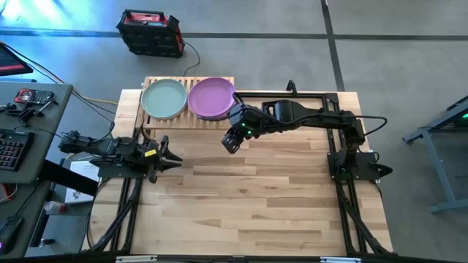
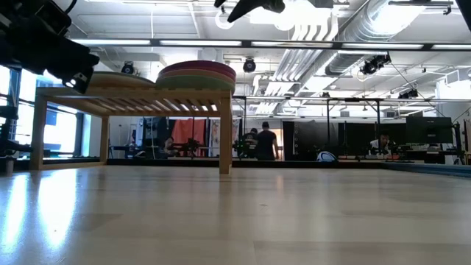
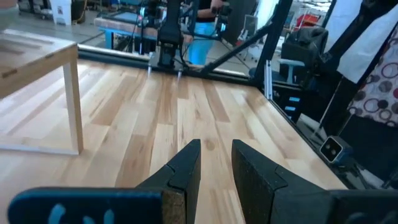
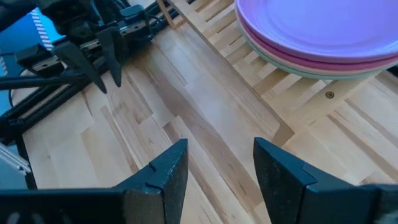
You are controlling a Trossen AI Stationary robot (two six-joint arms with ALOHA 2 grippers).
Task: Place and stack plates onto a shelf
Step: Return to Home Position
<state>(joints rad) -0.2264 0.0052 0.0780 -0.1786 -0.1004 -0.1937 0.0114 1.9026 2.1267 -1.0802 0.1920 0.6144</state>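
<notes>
Item: the plates, in two stacks on the shelf (image 1: pixel 183 122), which stands at the far left part of the table (image 1: pixel 256 197)

- Purple-topped stack (image 1: pixel 212 97): on the shelf's right half. Round, shallow and matte. The right wrist view shows a pink rim and a pale green rim beneath the purple; we cannot count the lower layers with confidence, perhaps four plates in all.
- Green-topped stack (image 1: pixel 164 98): on the shelf's left half, just beside the purple one. Sage green on top, with the lower plates hidden from above.
- Right gripper (image 1: pixel 232 140): over bare table just in front of the shelf's right corner. The fingers are partly open with nothing between them. The purple-topped stack lies just beyond and to one side of it, apart from the fingers.
- Left gripper (image 1: pixel 174 158): raised well above the table's left side, well apart from the shelf. The fingers are narrowly parted and empty, pointing across the table.
- Relation governing the retreat: the right arm is the nearer one, and the stack sits shelf-ward of the pincer. We judge that pulling back toward the right base leads away from the plates
</notes>
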